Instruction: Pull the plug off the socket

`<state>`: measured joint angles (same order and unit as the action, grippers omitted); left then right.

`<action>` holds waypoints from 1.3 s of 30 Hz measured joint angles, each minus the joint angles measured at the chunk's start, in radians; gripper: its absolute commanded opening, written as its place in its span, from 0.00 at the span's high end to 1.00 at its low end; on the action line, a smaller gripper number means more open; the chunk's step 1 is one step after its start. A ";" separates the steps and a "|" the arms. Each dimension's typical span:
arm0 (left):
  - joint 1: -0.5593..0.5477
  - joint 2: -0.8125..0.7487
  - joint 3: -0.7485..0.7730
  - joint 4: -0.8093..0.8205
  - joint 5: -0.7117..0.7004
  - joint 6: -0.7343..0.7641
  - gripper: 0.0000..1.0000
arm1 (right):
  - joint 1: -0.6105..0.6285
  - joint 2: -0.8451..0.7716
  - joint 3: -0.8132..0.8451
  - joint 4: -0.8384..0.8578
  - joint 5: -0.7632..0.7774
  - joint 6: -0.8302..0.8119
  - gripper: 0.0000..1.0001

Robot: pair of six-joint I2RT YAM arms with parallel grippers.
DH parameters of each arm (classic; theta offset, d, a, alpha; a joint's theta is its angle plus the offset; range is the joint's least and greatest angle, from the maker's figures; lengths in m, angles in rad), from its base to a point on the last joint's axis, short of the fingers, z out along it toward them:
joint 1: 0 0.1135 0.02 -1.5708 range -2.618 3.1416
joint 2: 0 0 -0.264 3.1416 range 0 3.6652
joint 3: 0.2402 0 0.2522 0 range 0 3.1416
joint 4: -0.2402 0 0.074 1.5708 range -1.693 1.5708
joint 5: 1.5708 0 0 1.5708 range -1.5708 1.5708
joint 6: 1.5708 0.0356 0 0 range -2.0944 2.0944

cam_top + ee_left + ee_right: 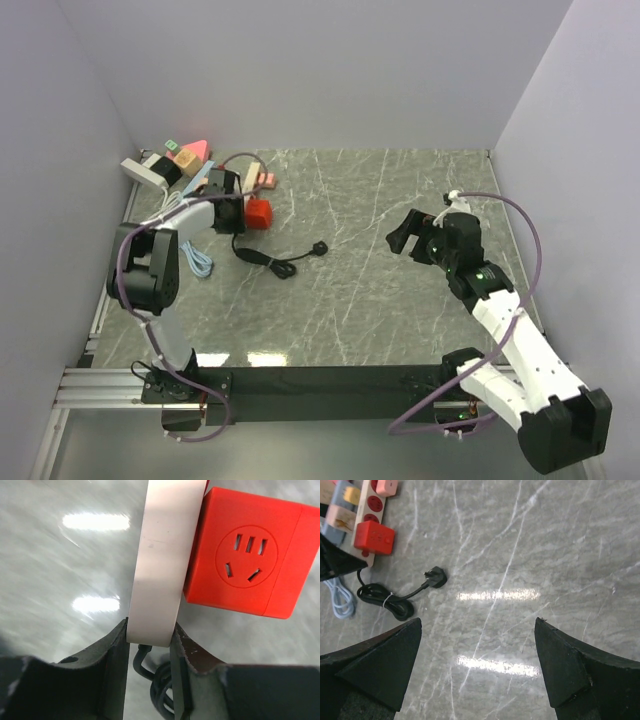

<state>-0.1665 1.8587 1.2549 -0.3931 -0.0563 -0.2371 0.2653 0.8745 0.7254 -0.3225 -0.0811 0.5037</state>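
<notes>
Marble table [400, 300]; white power strip [160, 555] at back left, its end clamped in the left gripper [150, 627].
The right gripper [479, 622] gapes wide, well apart; red cube adapter [250, 555] sits on the strip, just beside the clamped end.

cube plug [375, 537] on power strip [160, 555]; coiled cord [385, 602] before it

No text, label, brand or number can be read on the red cube socket [248, 555] or the white power strip [161, 560].
</notes>
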 measured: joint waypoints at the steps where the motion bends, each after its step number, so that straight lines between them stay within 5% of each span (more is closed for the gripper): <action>1: -0.019 -0.030 -0.038 0.011 0.013 -0.019 0.99 | 0.001 0.018 0.000 0.000 0.000 0.001 0.00; 7: -0.164 -0.232 -0.278 0.042 0.066 -0.198 0.94 | 0.021 0.123 0.002 0.002 -0.009 0.014 0.00; 9: -0.231 -0.291 -0.350 0.058 0.073 -0.275 0.78 | 0.023 0.138 0.002 0.007 -0.010 0.022 0.00; 10: -0.270 -0.315 -0.378 0.060 0.072 -0.317 0.62 | 0.023 0.144 0.002 0.010 -0.011 0.025 0.00; 14: -0.397 -0.354 -0.408 0.064 0.064 -0.438 0.30 | 0.023 0.158 0.008 0.018 -0.011 0.034 0.00; 20: -0.509 -0.387 -0.379 0.024 0.029 -0.548 0.01 | 0.024 0.164 0.009 0.023 -0.012 0.042 0.00; 29: -0.522 -0.631 -0.252 -0.117 -0.061 -0.591 0.01 | 0.025 0.120 0.009 0.014 -0.014 0.032 0.00; 39: -0.471 -0.489 -0.057 -0.102 -0.152 -0.423 0.03 | 0.022 0.117 0.052 -0.015 0.029 0.074 0.00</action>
<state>-0.6373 1.3693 1.1980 -0.4953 -0.2085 -0.6605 0.2874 0.9913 0.7776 -0.3378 -0.0525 0.5777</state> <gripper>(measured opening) 0.993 0.986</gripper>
